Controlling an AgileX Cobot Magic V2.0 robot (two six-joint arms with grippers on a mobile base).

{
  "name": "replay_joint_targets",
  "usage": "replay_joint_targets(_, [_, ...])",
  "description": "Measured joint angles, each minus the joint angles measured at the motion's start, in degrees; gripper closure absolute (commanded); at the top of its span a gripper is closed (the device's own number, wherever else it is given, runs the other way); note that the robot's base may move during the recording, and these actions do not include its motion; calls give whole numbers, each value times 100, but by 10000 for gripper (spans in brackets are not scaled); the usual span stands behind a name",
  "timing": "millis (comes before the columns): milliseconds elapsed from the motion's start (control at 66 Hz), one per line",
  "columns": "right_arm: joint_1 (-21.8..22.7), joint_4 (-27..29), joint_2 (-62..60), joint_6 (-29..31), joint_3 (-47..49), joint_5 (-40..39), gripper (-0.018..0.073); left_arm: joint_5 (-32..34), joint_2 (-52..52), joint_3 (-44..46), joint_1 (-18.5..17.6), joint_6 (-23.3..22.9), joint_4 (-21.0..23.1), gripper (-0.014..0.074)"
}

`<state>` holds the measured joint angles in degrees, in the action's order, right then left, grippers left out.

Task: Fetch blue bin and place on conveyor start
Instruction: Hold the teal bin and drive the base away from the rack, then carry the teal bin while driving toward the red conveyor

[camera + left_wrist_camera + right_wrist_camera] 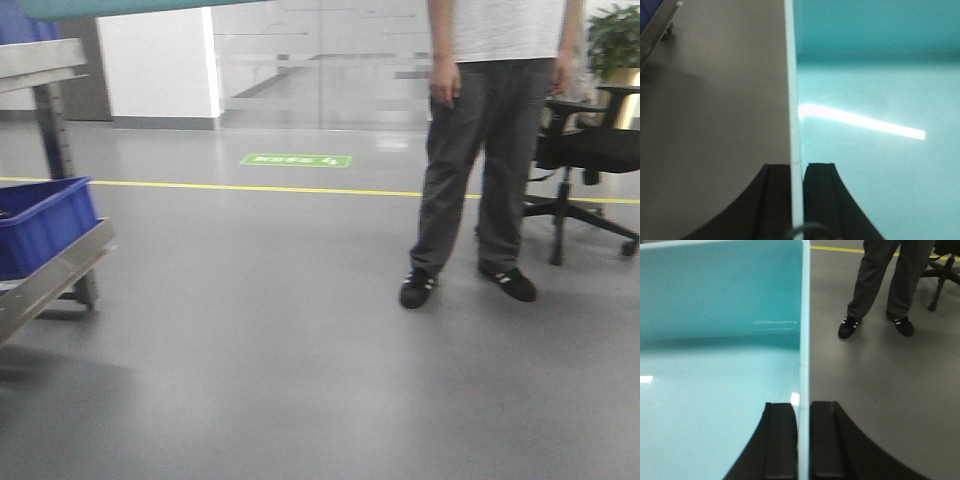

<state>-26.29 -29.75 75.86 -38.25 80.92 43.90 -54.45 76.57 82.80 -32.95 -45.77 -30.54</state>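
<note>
Left pincer and right pincer both clamp the blue bin.

On my right wrist camera, the right gripper is clamped on the bin's side wall. One black finger sits inside the tub and the other outside, with the thin pale rim pinched between them. The bin fills the left half of the view, turquoise and smooth, and I see nothing lying in the part that shows. To the right is grey floor. A person in dark trousers stands there, visible only from the thighs down, wearing black shoes with white stripes. A yellow line runs behind them, and a chair base shows at the top right corner.
</note>
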Motion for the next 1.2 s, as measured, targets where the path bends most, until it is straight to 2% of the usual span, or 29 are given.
replay_joint_targets(1198, [0,0,0,0,0,-192,720,-11,0,0,0,0,-44,708])
